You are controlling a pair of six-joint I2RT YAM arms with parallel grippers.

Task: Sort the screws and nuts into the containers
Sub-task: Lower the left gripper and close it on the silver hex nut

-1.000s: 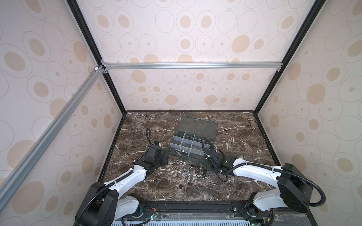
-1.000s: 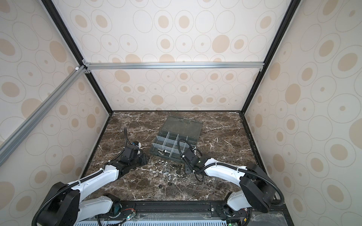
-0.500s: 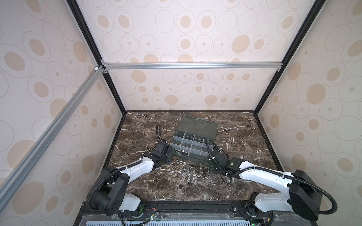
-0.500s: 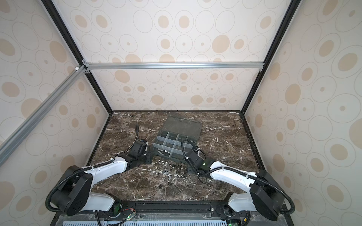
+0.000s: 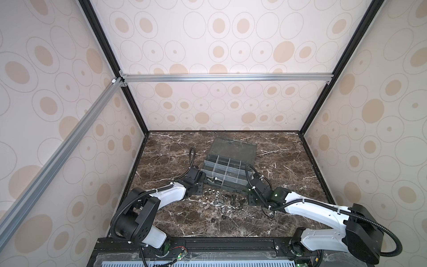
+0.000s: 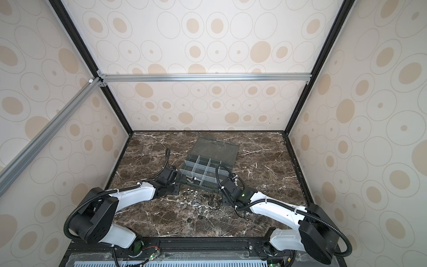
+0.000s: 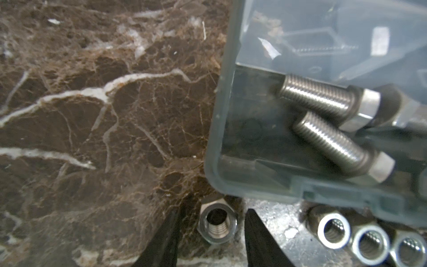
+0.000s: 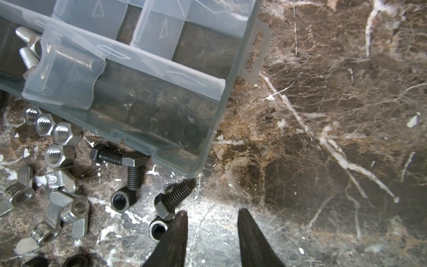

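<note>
Left hand (image 7: pixel 213 210) part-spread astride a silver nut (image 7: pixel 217 227), right hand (image 8: pixel 211 210) part-spread, empty, beside black screw (image 8: pixel 172 200)

Glossy white arm shells (image 5: pixel 171 193), matte-black joints (image 5: pixel 138 222), ribbed black cable hoses (image 5: pixel 191 154), white zip-ties (image 5: pixel 338 210); left gripper (image 7: pixel 213 211) and right gripper (image 8: pixel 212 210) show tapered black fingers (image 8: pixel 175 242).

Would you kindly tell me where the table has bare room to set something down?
Bare marble lies between the organizer box and the right wall, between the box and the left wall, and along the front rail. Crowded: in front of the box, loose nuts and screws between left gripper and right gripper.
</note>
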